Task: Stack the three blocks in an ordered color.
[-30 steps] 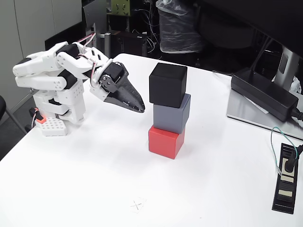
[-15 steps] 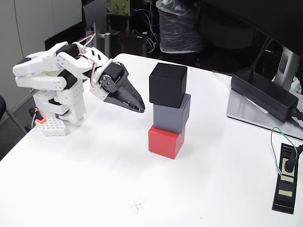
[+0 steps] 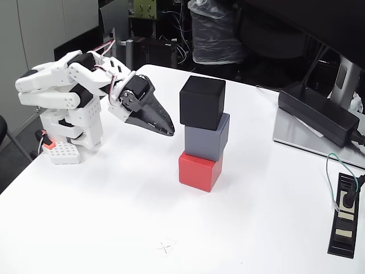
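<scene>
In the fixed view the three blocks stand as one tower near the table's middle. The red block [image 3: 199,170] rests on the table, the blue-grey block [image 3: 207,137] sits on it, and the black block [image 3: 202,103] tops the stack, slightly offset. My gripper [image 3: 169,130] hangs to the left of the tower at about the blue-grey block's height, a short gap away from it. Its black fingers are shut with nothing between them. The white arm is folded back over its base [image 3: 63,151] at the table's left edge.
A long black power brick [image 3: 317,113] lies on a grey stand at the right. A black power strip [image 3: 344,217] with a cable lies at the right front edge. A small cross mark [image 3: 165,248] is on the white table [image 3: 114,217].
</scene>
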